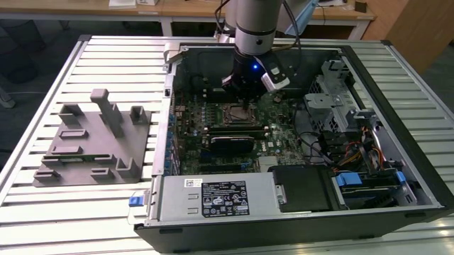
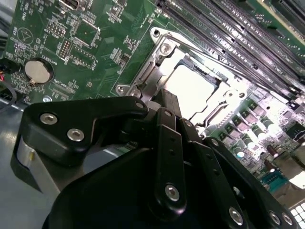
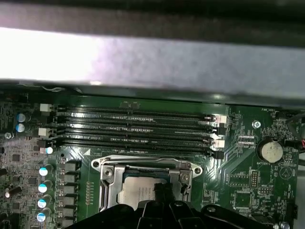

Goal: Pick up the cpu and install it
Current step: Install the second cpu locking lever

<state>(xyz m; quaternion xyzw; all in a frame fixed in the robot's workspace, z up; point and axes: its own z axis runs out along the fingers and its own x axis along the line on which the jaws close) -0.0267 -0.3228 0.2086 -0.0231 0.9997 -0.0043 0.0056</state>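
Observation:
The cpu [image 2: 195, 88] [image 3: 136, 193], a small square chip with a pale silver top, lies flat inside the metal-framed motherboard socket [image 1: 230, 112] [image 2: 162, 47] [image 3: 143, 164]. My gripper [image 1: 245, 103] [image 2: 164, 98] [image 3: 159, 191] hangs straight over the socket inside the open computer case. In both wrist views its black fingers come together to one narrow tip at the chip's edge, with nothing between them. I cannot tell whether the tip touches the chip. The gripper body hides part of the chip and the socket.
The open case [image 1: 397, 175] has tall walls around the board. Memory slots [image 3: 138, 129] run beside the socket, and a coin battery [image 3: 269, 151] [image 2: 38, 70] sits further off. A grey moulded tray [image 1: 85, 143] lies on the slatted table at the exterior view's left. Cables [image 1: 341, 151] and drive bays fill the case's right side.

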